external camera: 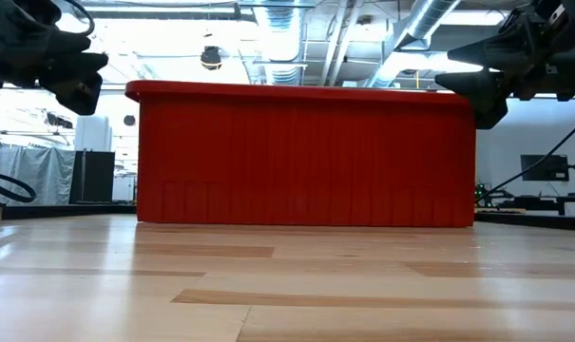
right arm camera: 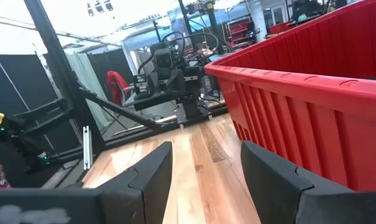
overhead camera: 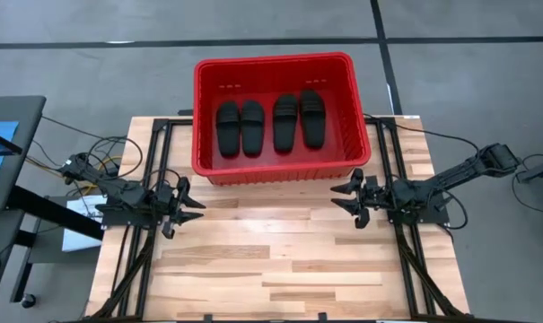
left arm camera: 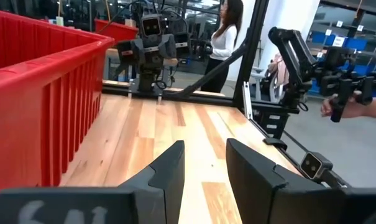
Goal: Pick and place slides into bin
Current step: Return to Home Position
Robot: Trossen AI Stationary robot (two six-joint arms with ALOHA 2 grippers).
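From above, the bin stands at the upper centre of the frame. All 4 slides lie flat on its floor, side by side in 2 pairs, straps up. I have both arms folded low over the worktop, wrists level and pointing inward at each other. The left claw sits at the middle left and the right claw at the middle right. Each is near a front corner of the bin, spread apart and holding nothing.

At worktop height, the bin fills the middle of the frame and its wall hides the slides. The left claw hangs in the upper left corner and the right claw in the upper right. Both are clear of the wood, about level with the rim.

Through the left wrist camera, the left claw points along the worktop, its 2 fingers apart with bare wood between them. The bin runs down the left of the frame. The right arm faces me at the upper centre. A person stands beyond it, and a hand at the right edge grips a dark handle.

Through the right wrist camera, the right claw is likewise parted and empty. The bin fills the right of the frame, and the left arm faces me at the upper centre.
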